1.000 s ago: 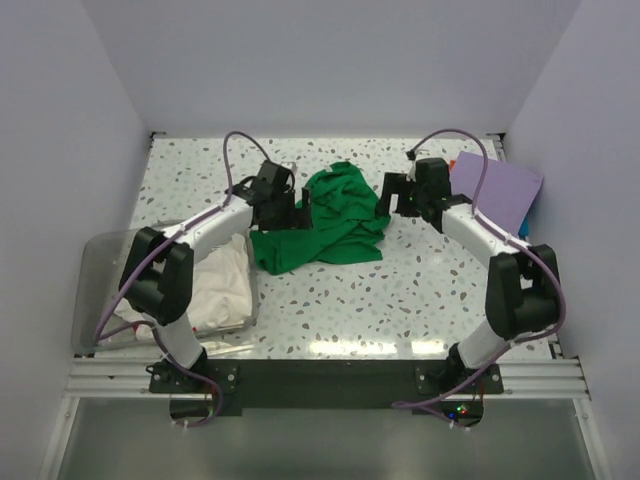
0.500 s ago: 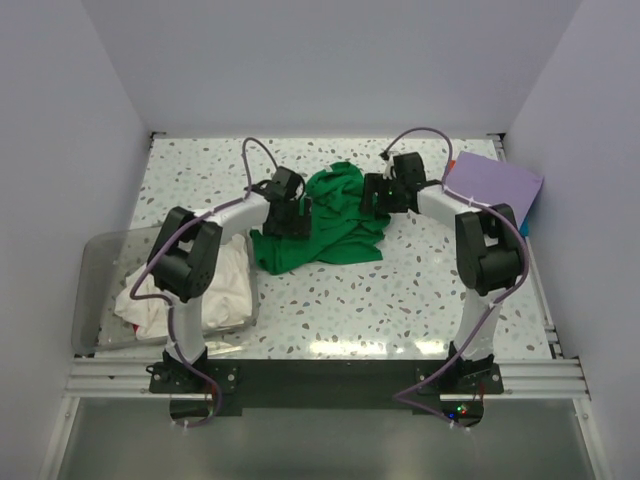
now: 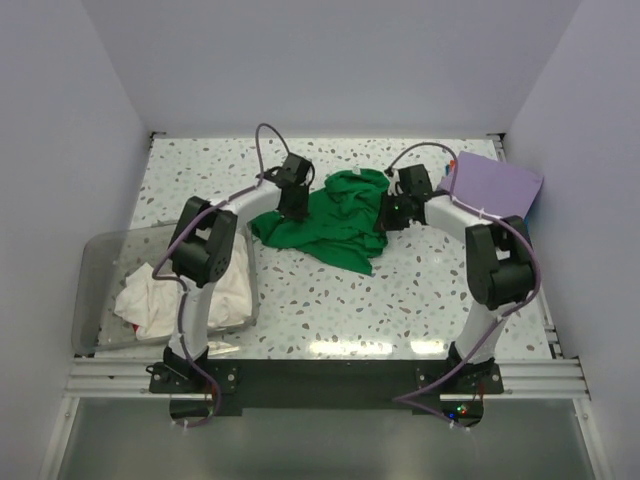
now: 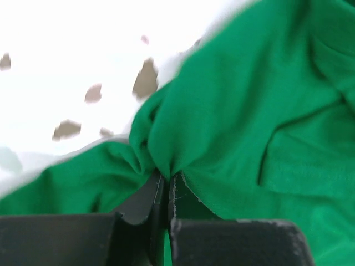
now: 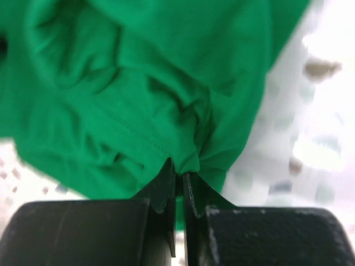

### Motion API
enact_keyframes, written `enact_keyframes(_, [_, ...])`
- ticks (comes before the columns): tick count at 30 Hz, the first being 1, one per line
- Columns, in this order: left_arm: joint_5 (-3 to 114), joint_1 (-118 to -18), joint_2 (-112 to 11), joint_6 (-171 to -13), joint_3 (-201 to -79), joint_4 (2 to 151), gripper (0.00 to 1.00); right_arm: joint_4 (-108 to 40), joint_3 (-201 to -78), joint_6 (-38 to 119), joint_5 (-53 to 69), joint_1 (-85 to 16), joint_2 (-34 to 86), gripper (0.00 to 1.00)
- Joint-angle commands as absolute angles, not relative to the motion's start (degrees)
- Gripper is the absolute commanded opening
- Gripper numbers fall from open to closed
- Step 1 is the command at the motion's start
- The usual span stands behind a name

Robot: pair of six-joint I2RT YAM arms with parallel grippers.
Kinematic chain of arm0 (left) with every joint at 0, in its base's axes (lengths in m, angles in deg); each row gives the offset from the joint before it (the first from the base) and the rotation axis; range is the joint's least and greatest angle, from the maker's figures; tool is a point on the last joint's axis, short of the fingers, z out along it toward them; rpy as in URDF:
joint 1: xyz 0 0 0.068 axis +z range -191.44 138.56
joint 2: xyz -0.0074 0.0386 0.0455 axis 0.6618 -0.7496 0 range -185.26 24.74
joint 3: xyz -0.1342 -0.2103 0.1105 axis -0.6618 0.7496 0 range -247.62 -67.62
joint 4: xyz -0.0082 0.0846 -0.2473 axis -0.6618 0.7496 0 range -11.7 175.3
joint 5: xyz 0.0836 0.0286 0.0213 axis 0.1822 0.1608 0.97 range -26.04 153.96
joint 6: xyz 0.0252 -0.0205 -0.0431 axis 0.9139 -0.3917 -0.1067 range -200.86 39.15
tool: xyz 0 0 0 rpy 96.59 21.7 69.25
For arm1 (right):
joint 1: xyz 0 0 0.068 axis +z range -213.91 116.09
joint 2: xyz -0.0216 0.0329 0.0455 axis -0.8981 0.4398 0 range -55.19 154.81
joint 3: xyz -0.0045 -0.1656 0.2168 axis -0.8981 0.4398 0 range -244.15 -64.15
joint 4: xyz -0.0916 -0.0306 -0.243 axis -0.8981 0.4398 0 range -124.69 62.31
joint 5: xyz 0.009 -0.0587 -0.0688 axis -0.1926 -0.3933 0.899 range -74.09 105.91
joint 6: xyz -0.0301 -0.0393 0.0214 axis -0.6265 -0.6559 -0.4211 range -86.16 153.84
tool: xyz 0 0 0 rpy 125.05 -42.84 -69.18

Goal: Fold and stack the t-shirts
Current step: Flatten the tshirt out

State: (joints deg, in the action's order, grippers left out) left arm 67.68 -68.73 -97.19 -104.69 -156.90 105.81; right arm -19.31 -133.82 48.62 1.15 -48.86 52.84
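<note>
Speckled white counter (image 3: 400, 300) between pale walls (image 3: 60, 100) carries everything. Nearer than the green shirt (image 3: 340, 225) and off to its left, a clear bin (image 3: 88, 270) holds crumpled white shirts (image 3: 228, 285). The green shirt itself lies bunched at mid-counter. The left hand (image 4: 166, 178) is clenched on a pinch of its left edge, and the right hand (image 5: 177, 169) is clenched on a fold at its right edge. Each wrist view shows cloth gathered into the closed fingertips. Beyond the green shirt and to its right, a lavender shirt (image 3: 497, 182) lies flat.

The cloth looks light, soft and limp. It should drape and sag between the two grips, and such thin pinches may slip. Hems, shoulders or sleeve seams seem the surest places to hold.

Which part of the garment each hand has is hard to say, since collar and sleeves are lost in the folds. How many white shirts the bin holds cannot be told. The arms cover both edges of the green shirt from above.
</note>
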Motion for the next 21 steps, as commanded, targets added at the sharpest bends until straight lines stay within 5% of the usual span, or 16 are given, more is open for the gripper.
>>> enact_keyframes(1, [68.0, -68.6, -101.4, -101.7, -162.6, 105.0, 0.0, -14.5, -129.9, 51.8, -0.9, -48.7, 43.1, 0.0])
enact_keyframes(9, [58.2, -69.0, -107.5, -99.7, -176.7, 98.4, 0.0, -6.9, -118.6, 59.8, -5.5, -47.2, 29.7, 0.01])
enact_keyframes(14, [50.6, -69.7, -110.1, -99.3, -182.3, 93.0, 0.02, -4.1, -114.6, 63.4, -10.5, -46.5, 24.2, 0.24])
enact_keyframes(18, [47.9, -69.7, -108.5, -100.8, -182.7, 88.9, 0.63, 0.7, -117.7, 60.8, -7.9, -46.5, 21.9, 0.52])
enact_keyframes(21, [50.2, -69.7, -103.7, -101.6, -179.4, 88.8, 0.76, 2.7, -121.8, 58.5, -5.4, -46.5, 22.2, 0.63])
